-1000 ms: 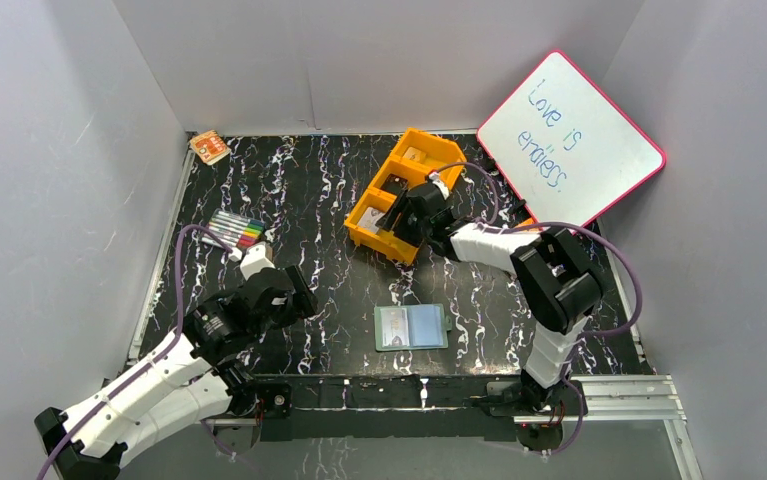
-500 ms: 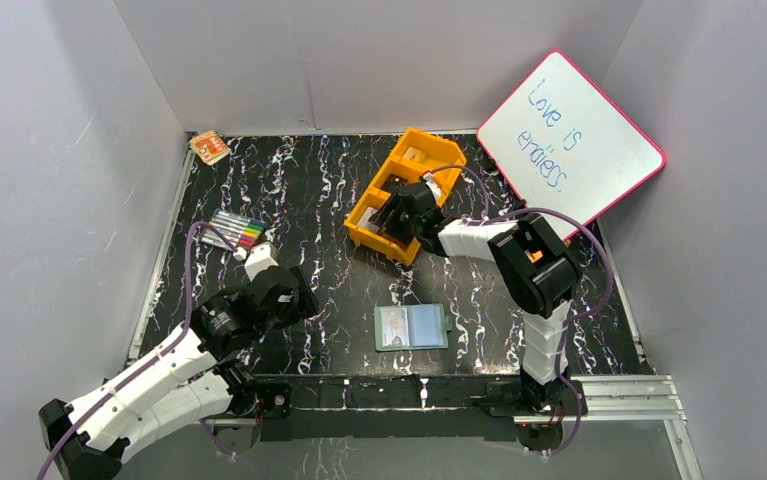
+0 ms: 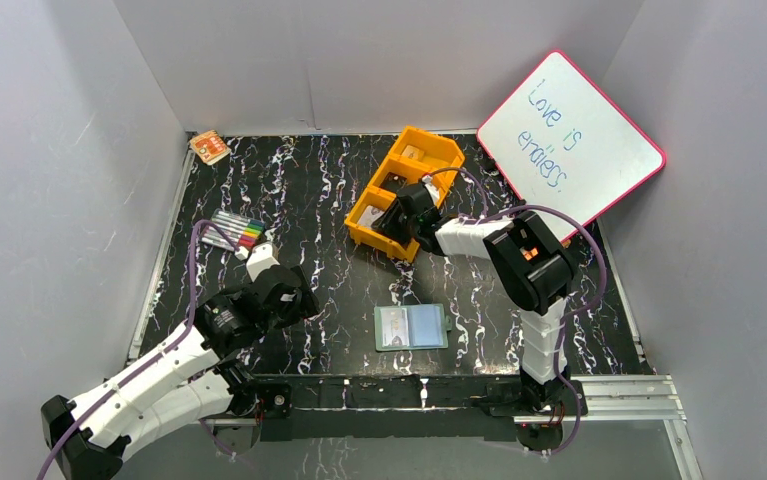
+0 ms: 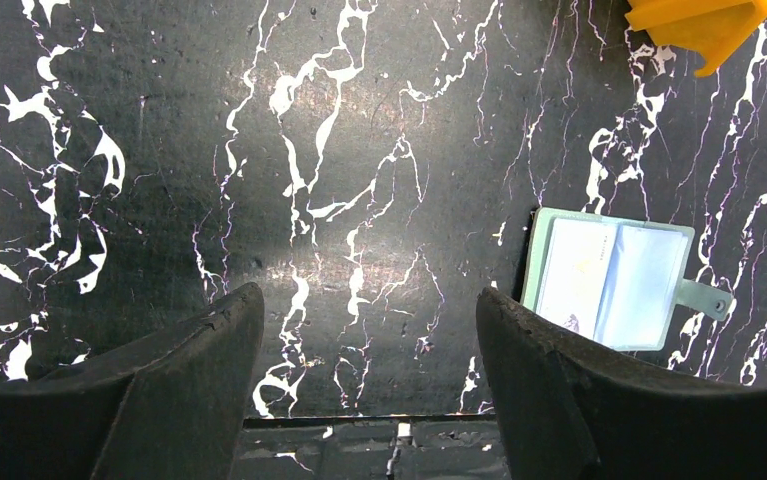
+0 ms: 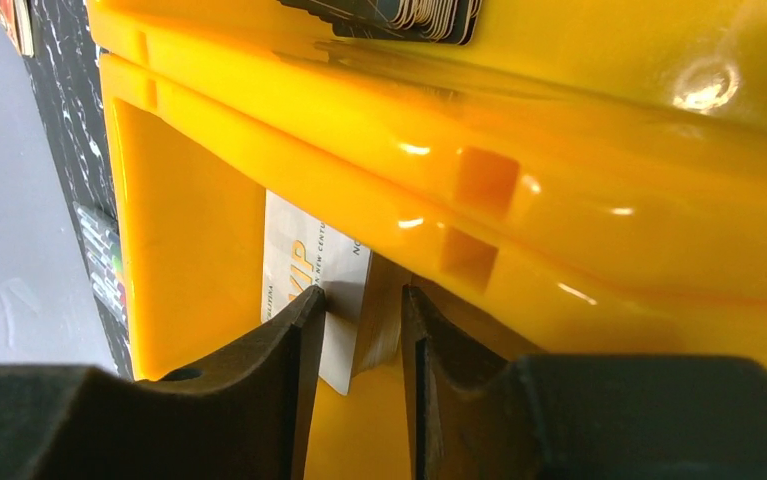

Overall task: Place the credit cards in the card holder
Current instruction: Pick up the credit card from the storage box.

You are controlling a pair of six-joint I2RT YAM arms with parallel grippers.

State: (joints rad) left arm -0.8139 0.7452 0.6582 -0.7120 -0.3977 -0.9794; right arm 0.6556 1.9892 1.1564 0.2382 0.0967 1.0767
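The card holder (image 3: 411, 326) lies open on the black table near the front edge, pale blue pockets up; it also shows in the left wrist view (image 4: 609, 283). The credit cards stand in the orange tray (image 3: 429, 145). My right gripper (image 3: 391, 222) is down in the tray's near compartment. In the right wrist view its jaws (image 5: 364, 295) are closed to a narrow gap on a stack of cards (image 5: 304, 250), white top card showing. Black cards (image 5: 409, 12) sit in the compartment beyond. My left gripper (image 3: 297, 293) hovers open and empty left of the holder (image 4: 369, 300).
A pink-edged whiteboard (image 3: 569, 135) leans at the back right. A set of coloured markers (image 3: 237, 230) lies at the left, an orange patterned packet (image 3: 209, 147) in the back left corner. Grey walls enclose the table.
My right gripper has moved left and down into the tray's near compartment, its arm folding in. My left arm has barely shifted.
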